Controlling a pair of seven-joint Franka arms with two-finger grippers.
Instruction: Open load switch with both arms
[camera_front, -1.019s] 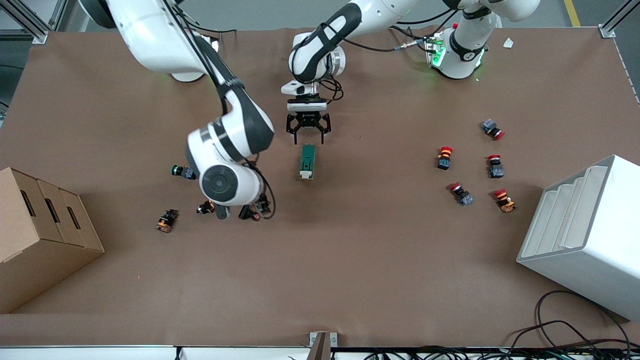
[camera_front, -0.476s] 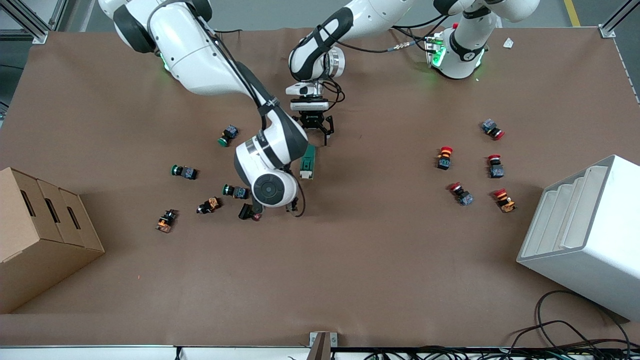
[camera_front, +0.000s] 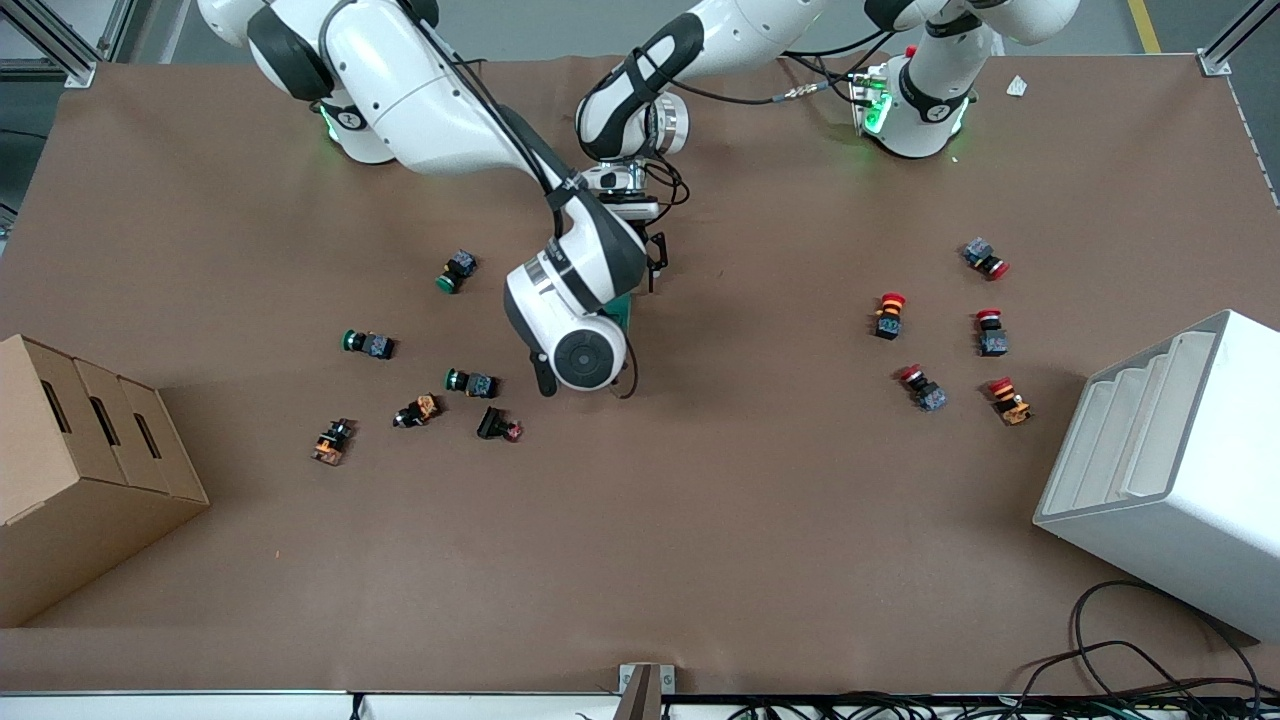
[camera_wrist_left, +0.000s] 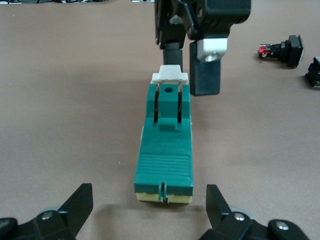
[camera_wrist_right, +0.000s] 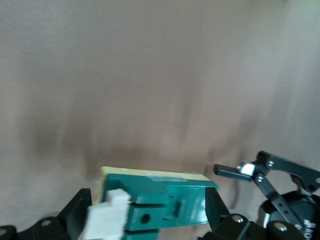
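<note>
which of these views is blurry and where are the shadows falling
Right wrist view: motion-smeared, table streaked, load switch soft-edged. Left wrist view: sharp; the switch throws a soft shadow on the table. Front view: evenly lit; the right arm hides most of the switch and shades the table beneath it.

The left arm reached from its base toward the middle of the surface, wrist pointing down, and its hand (camera_wrist_left: 147, 212) hung low with both fingers (camera_wrist_left: 77, 205) spread wide apart. The right arm stretched across from its own base, its forearm crossing in front of the left wrist. The right hand (camera_wrist_right: 147, 215) also sat low, fingers (camera_wrist_right: 80, 207) parted wide, close to the left hand.
</note>
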